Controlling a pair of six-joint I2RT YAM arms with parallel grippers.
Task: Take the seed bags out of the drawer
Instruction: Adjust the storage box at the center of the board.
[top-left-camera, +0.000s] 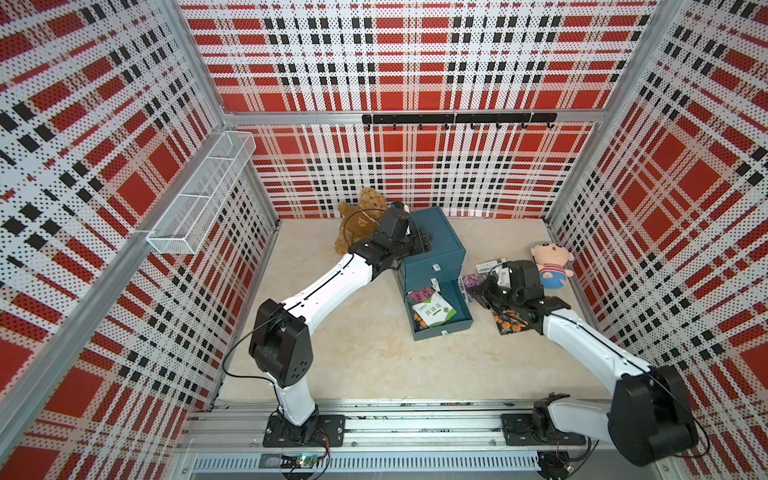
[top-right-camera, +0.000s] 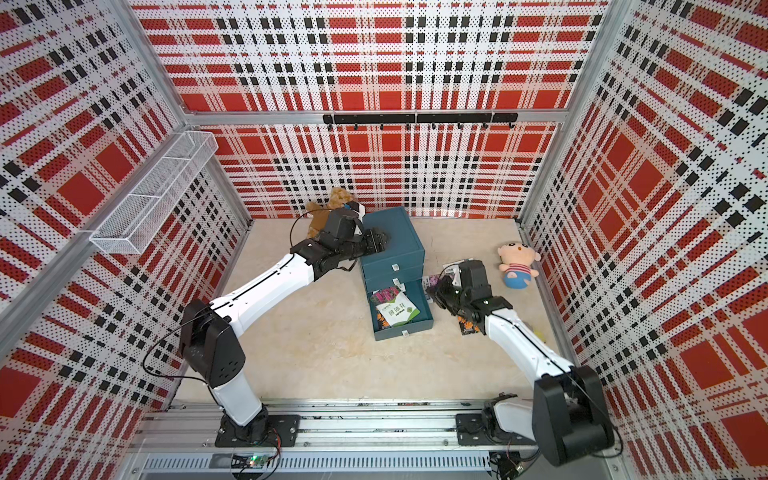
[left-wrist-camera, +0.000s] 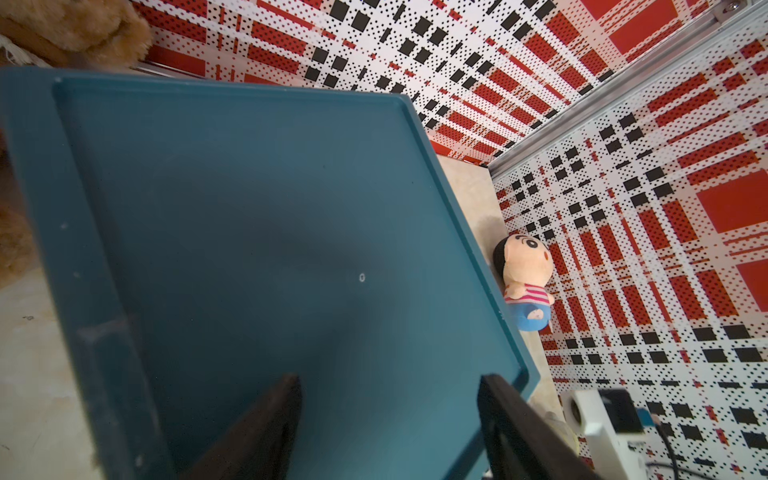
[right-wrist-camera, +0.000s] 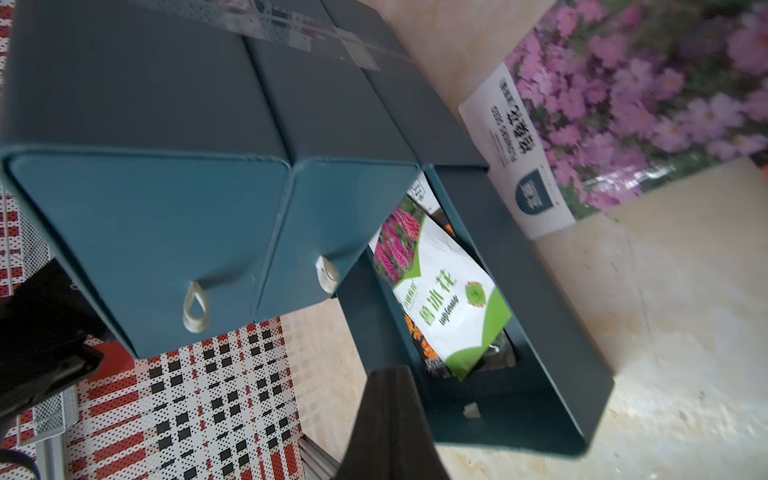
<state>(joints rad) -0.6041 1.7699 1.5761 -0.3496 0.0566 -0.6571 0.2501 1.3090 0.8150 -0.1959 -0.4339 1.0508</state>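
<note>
The right hand (top-left-camera: 475, 295) has its fingers pressed together with nothing between them. It hangs just outside the open bottom drawer (top-left-camera: 444, 332), beside the drawer wall on the robot's right; whether it touches that wall cannot be told. Two seed bags lie inside the drawer, close to the hand but apart from it. Topmost is a green-and-white bag (right-wrist-camera: 453, 299) – glossy, flat, white in the middle with green corners, green lettering and a small round badge, lying askew. Pink flowers are printed on it at the cabinet end, and an orange-on-black bag (top-left-camera: 417, 320) peeks out from beneath it.

More bags lie out on the counter (top-left-camera: 353, 332). A purple-flowered bag (right-wrist-camera: 623, 104) with a white label strip lies right next to the drawer, just behind the right hand, and a second orange-flowered bag (top-right-camera: 467, 324) lies partly under the right arm.

The left hand (left-wrist-camera: 390, 382) is on top of the teal cabinet (top-left-camera: 436, 228), fingers spread apart – gripping nothing, well away from every bag
</note>
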